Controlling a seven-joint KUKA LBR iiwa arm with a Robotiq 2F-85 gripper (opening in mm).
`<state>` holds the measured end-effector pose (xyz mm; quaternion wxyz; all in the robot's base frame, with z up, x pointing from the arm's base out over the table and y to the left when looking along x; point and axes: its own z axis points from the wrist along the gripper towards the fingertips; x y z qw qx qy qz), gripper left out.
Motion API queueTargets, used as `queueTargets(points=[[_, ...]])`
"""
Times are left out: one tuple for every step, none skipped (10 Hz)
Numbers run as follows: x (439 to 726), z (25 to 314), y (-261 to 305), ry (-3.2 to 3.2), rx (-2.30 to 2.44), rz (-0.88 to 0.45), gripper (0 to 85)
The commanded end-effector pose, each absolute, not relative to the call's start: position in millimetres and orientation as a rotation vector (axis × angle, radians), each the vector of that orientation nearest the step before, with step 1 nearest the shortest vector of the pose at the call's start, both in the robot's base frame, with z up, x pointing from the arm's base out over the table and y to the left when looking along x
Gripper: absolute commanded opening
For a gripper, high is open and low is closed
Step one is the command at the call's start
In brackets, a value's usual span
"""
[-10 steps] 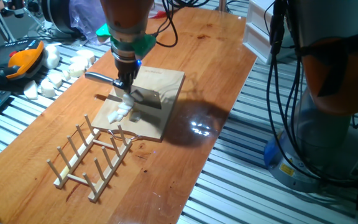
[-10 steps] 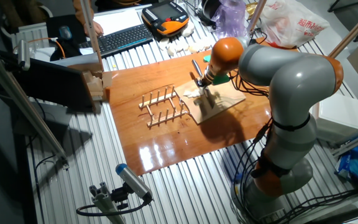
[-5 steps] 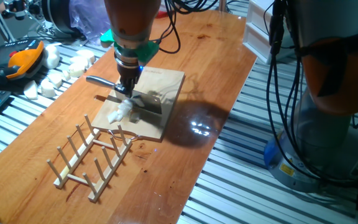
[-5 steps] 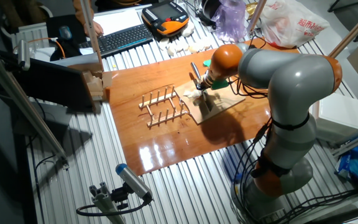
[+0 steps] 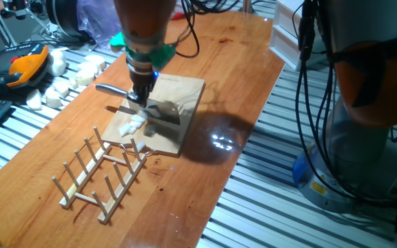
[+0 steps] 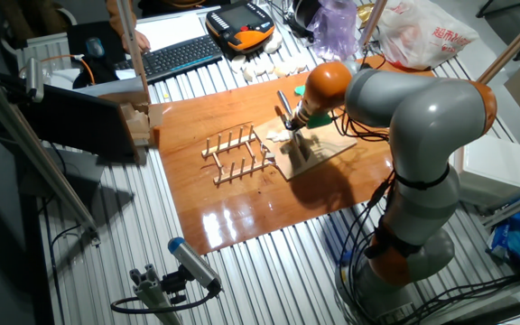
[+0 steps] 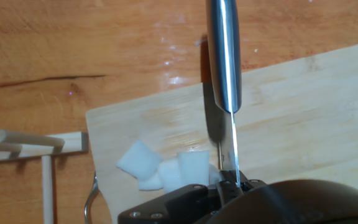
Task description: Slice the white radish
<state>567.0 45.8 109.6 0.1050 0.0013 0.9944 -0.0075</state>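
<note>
On the far left, off the surface's point(image 5: 233, 89) left edge, an orange and black hand controller point(image 5: 25, 67) rests on the ribbed metal frame. Beside it a heap of blocky white chunks point(image 5: 64, 81) spreads along that same edge, all on the frame.

Near the surface's front corner a wooden rack point(image 5: 102, 173) of upright pegs lies on the wood, its far end almost touching the cutting board point(image 5: 178, 103). The hand view shows one of its rails point(image 7: 33, 144) just beside the board's point(image 7: 303, 112) left edge.

The cutting board sits near the middle of the surface. The white radish point(image 5: 134, 124) lies on the board's left front part as a small cluster of cut white pieces point(image 7: 166, 167), touching one another. In the other fixed view the pieces are too small to tell apart.

The gripper point(image 5: 139, 95) hangs over the board right above the radish and is clamped on a knife point(image 5: 112, 89). The handle sticks out toward the surface's left edge, and the steel blade point(image 7: 224, 68) stands on edge. In the hand view the blade runs straight away from the gripper point(image 7: 229, 184), its near end just beside the rightmost white piece; whether it touches the piece cannot be told.

The orange and grey arm point(image 6: 404, 99) reaches in from the right side of the surface.
</note>
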Motion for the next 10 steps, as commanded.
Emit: queueTargets(points=[[568, 113, 46, 2.931, 0.007, -0.030, 0.0], [570, 115, 46, 2.931, 0.010, -0.020, 0.0], [576, 117, 46, 2.931, 0.006, -0.023, 0.0], [583, 119, 45, 2.928, 0.003, -0.028, 0.0], [590, 122, 42, 2.926, -0.009, -0.031, 0.0], [594, 122, 39, 2.928, -0.017, -0.028, 0.0], [596, 119, 39, 2.917, -0.015, -0.030, 0.0], [597, 116, 39, 2.911, -0.014, -0.034, 0.0], [597, 113, 37, 2.905, -0.020, -0.034, 0.0], [597, 110, 35, 2.902, -0.024, -0.028, 0.0]])
